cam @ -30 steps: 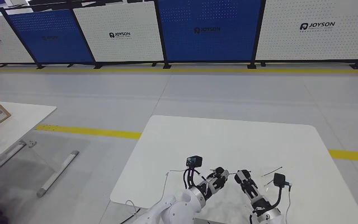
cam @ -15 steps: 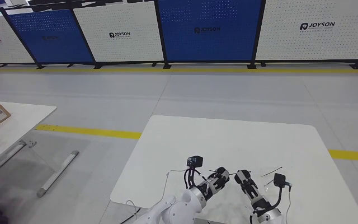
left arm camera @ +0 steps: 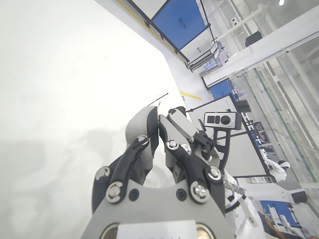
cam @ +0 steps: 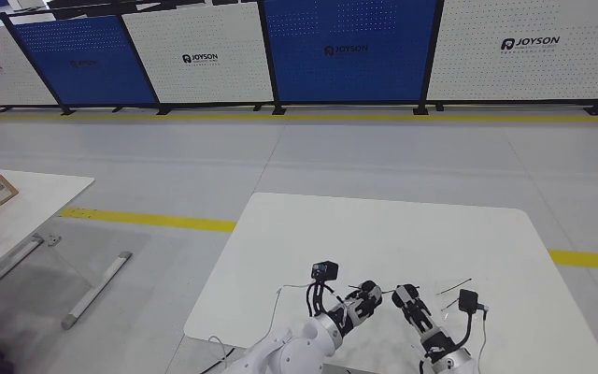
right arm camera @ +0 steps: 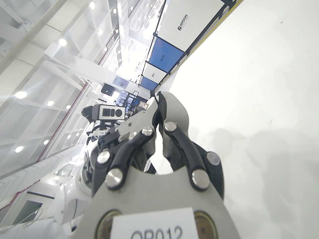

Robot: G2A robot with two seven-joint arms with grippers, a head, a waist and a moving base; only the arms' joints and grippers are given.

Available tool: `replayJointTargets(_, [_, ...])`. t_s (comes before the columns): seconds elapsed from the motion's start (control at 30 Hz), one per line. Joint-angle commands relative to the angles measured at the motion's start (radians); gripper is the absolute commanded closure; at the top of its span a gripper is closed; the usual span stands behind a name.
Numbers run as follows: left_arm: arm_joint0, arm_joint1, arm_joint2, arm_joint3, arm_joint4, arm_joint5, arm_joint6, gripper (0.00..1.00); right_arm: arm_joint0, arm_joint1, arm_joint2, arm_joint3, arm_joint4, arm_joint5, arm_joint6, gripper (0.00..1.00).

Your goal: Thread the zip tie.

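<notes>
Fingers of the left gripper and right gripper are pressed narrow, both pinching the zip tie well above the counter, tips nearly touching. The likely failure is the thin tail bowing or slipping and missing the head's slot, because the crowded tips hide the joint. A spare tie lies near, beyond the right gripper. Panels stand far off.

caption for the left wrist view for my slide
Left tool shut on a black zip tie over the white table, right tool close beside.
</notes>
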Motion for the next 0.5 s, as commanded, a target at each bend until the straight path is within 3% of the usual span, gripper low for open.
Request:
replayJointTargets(0.0, [0.002, -0.001, 0.002, -0.005, 0.001, 0.003, 0.005, 0.68, 0.001, -0.002, -0.003, 0.001, -0.013, 0.009, -0.006, 1.0])
replayJointTargets(0.23, [0.029, 0.003, -0.028, -0.03, -0.011, -0.02, 0.036, 0.78, 0.003, -0.008, -0.005, 0.005, -0.027, 0.02, -0.018, 1.0])
replayJointTargets(0.47, [0.042, 0.006, -0.039, -0.036, -0.002, -0.024, 0.033, 0.97, -0.001, -0.012, 0.0, 0.005, -0.029, 0.013, -0.017, 1.0])
